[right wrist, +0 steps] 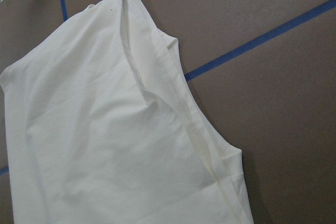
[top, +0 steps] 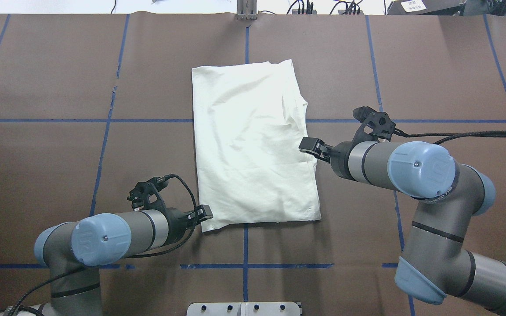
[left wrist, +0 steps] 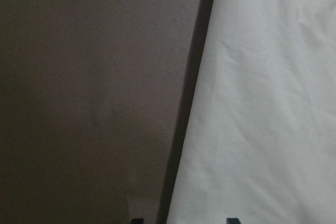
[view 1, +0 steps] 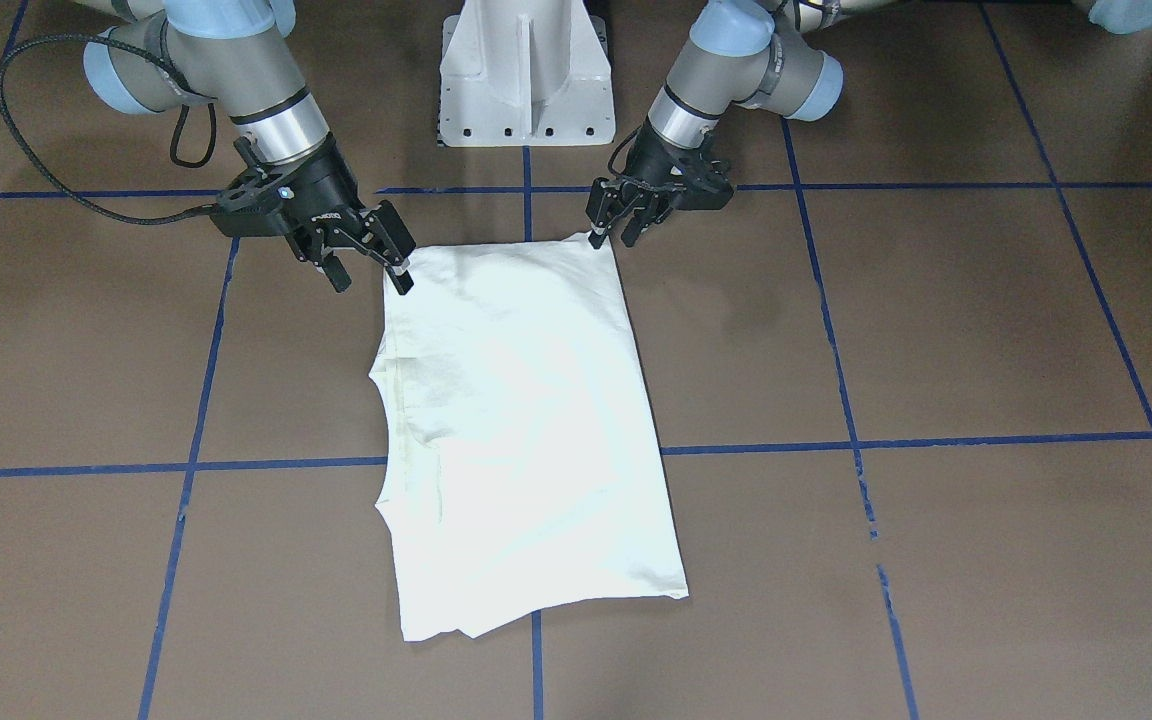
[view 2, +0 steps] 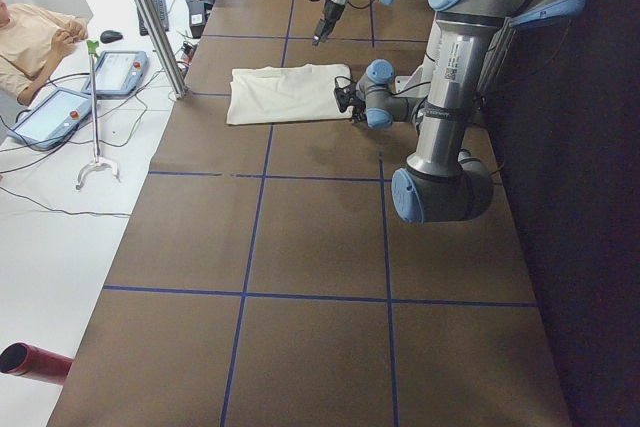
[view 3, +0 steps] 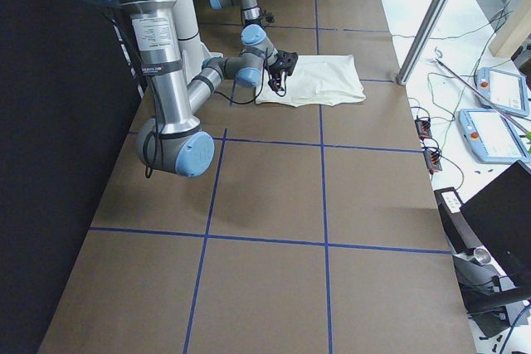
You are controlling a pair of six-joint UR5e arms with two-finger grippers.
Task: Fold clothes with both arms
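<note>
Nearest us in the front-facing view: one short end of the cream T-shirt [view 1: 526, 420]. We note it is folded into a long rectangle with plain pale fabric up. It lies flat on the brown table [view 1: 936, 330] across a blue tape line [view 1: 936, 440], its long axis running away from the robot. A stitched seam runs along the long edge on the robot's right, and that edge is uneven, with small notches.

Right gripper [view 1: 372, 283]: fingers well apart, nothing between them. It is poised at the seamed edge, towards the shirt's robot-side end. One fingertip [view 1: 403, 284] lies over the fabric's edge; we cannot tell whether it touches.

Left gripper [view 1: 612, 238]: at the other robot-side corner of the shirt. Its fingers stand apart with no cloth pinched. In the left wrist view the two fingertips [left wrist: 232, 221] only just show at the bottom, and the shirt's edge runs between them.

Both arms reach in from either side of the white pedestal [view 1: 526, 80].
</note>
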